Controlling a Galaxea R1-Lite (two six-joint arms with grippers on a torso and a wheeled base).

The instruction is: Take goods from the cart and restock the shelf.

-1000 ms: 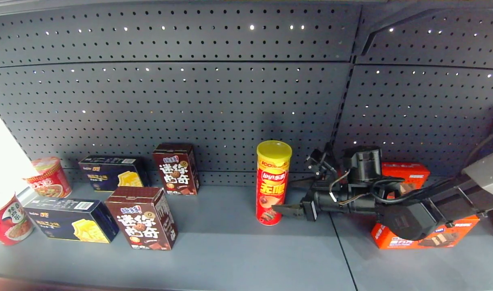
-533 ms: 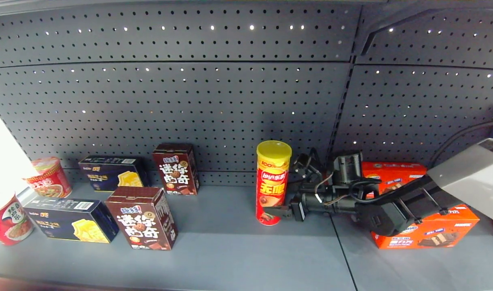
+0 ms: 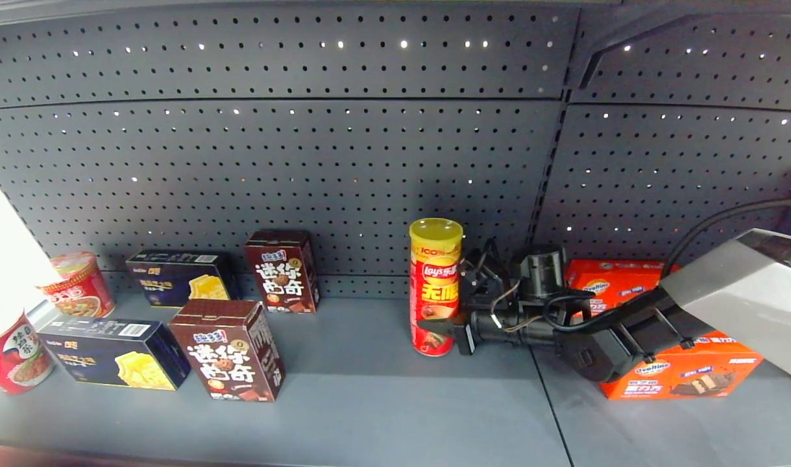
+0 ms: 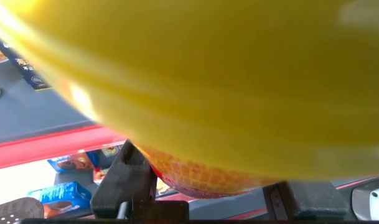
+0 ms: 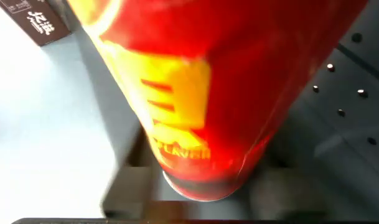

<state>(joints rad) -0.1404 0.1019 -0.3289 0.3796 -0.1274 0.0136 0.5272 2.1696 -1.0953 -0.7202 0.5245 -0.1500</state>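
- Since a second ago, the right arm has slid to the robot's left. The right gripper (image 3: 438, 324) was just beside the tall red cardboard chip can with a yellow plastic lid (image 3: 435, 285) and is now around its lower part. The can has shifted slightly and its label has turned.
- Its fingers (image 3: 429, 324) straddle the can near the base, one across the front and the other behind. As far as we can see, they are closed against it.
- That can stands upright on the grey metal shelf (image 3: 369, 402), just in front of the dark perforated back panel (image 3: 304, 162).
- To the can's right lie two flat orange cardboard boxes (image 3: 687, 370), partly covered by the arm.
- To the can's left stand two brown cardboard snack boxes (image 3: 230, 350), one near the panel and one farther forward.
- Farther left of the can are two dark blue boxes (image 3: 116, 353), and beyond them two red noodle cups (image 3: 80, 285).
- We see the left gripper (image 4: 208, 193) with its dark fingers (image 4: 124, 183) clamped on either side of a large rounded yellow item (image 4: 208, 74). The item is held up well above blue packets.
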